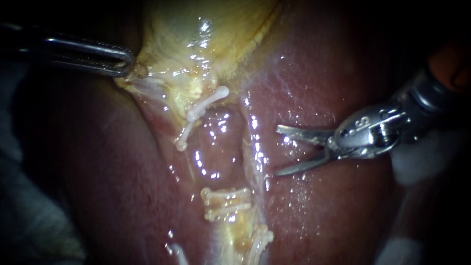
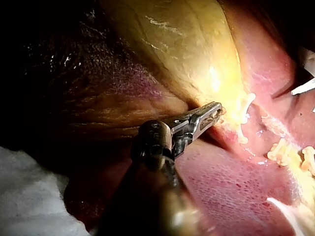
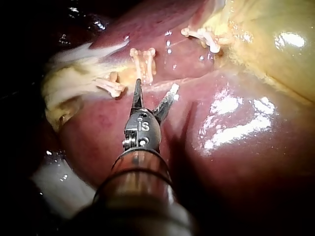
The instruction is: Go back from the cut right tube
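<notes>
The left instrument (image 1: 130,64) and right instrument (image 1: 276,151) are silvery metal.

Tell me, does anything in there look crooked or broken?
The upper clips near the gallbladder sit tilted, pointing different ways, while the lower clips lie neatly side by side. Nothing else looks torn or spilled.

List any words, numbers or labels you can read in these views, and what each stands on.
Right instrument: one small engraved mark on its metal head, behind the open jaws; not read off, as instrument marks are not reported.
Left instrument, clips, gallbladder, liver: no text visible.
</notes>
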Motion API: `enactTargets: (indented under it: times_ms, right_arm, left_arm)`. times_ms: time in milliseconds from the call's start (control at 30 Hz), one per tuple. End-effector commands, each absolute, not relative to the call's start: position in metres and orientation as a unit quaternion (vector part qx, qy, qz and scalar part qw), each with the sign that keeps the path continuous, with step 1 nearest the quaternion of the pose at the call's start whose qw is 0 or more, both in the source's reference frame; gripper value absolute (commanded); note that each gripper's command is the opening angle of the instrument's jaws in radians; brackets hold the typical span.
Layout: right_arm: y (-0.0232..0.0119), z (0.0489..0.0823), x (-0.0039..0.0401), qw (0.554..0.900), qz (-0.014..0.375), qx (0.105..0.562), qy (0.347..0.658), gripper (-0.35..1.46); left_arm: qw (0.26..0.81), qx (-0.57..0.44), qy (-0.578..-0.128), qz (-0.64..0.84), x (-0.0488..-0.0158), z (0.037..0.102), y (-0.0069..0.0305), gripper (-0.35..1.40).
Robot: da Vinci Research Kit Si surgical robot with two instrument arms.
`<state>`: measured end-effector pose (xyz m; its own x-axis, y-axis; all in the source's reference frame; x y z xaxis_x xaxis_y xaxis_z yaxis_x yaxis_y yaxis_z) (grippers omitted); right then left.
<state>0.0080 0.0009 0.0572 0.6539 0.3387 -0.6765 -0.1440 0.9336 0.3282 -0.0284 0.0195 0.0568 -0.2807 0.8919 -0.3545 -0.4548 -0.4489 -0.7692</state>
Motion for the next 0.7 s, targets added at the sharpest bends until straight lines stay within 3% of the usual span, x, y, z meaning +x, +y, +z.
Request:
enactTargets:
  times_ms: [33,367,700]
  right_arm:
    - [0.0009,0.0572,0.0079,0.901,0.132,0.124,0.395,1.45]
    - [0.0009,0.0571,0.0076,0.901,0.131,0.124,0.395,1.45]
    - [0.0009,0.0571,0.0074,0.901,0.131,0.124,0.395,1.45]
  left_arm:
    - [0.448,-0.399,-0.272,0.752,-0.0287,0.057,0.0194,-0.35]
    - [0.44,-0.399,-0.278,0.755,-0.0323,0.0609,0.0182,-0.35]
    - [0.434,-0.397,-0.278,0.76,-0.0326,0.0622,0.018,-0.35]
